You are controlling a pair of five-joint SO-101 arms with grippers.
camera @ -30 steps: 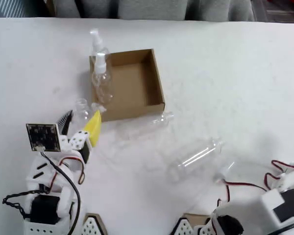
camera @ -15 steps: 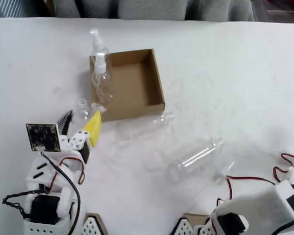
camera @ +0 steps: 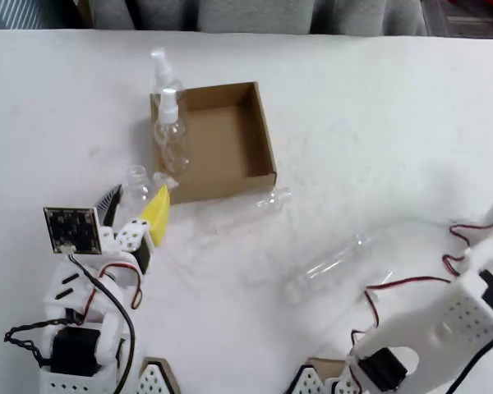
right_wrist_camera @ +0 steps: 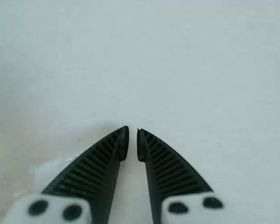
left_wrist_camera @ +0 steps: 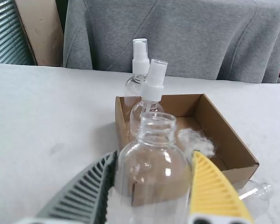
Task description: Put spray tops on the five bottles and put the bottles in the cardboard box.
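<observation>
My left gripper (left_wrist_camera: 154,156) is shut on an upright clear bottle (left_wrist_camera: 151,172) with no top, held between a grey and a yellow finger just in front of the cardboard box (left_wrist_camera: 224,135). From above, this gripper (camera: 138,190) is at the box's (camera: 259,135) near left corner. One bottle with a spray top (camera: 169,131) stands at the box's left wall, and another (camera: 161,72) stands in the box's back left corner. Two open bottles lie on the table, one (camera: 259,205) by the box's front and one (camera: 329,263) further right. My right gripper (right_wrist_camera: 132,140) is shut over bare table with nothing between its fingers.
An arm's white body (camera: 444,328) with red wires fills the near right corner. A loose spray top with a thin tube (camera: 382,283) lies beside the right-hand lying bottle. A grey cloth (left_wrist_camera: 177,37) hangs beyond the table's far edge.
The arm at the near right has swung up, its wires following. The left arm and every bottle have stayed where they were.
</observation>
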